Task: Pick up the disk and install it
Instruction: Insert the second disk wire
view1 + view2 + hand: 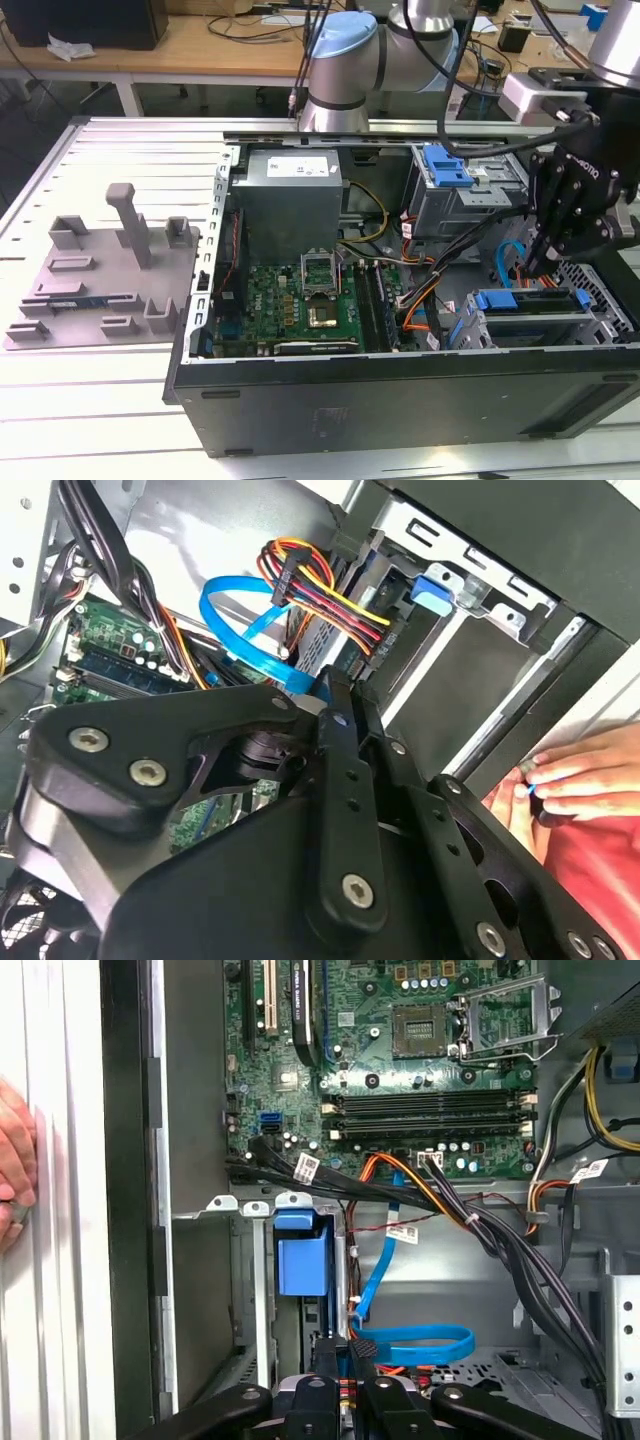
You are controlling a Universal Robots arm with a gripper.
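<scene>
Slotted metal workbench (120, 400), open PC case (400, 390) lying on it, motherboard (295, 300) exposed. Grey fixture plate (100, 270) sits off to the exterior view's left, apart from the case. Gripper (535, 262) is down inside the case at the exterior view's right, fingers (338, 1352) nearly closed on a thin cable. Disk (528, 302), blue carrier showing, sits in the drive bay just below the fingertips. Blue SATA cable (415, 1340) loops just beside the gripper. A person's hands hold a small object beside the case.
</scene>
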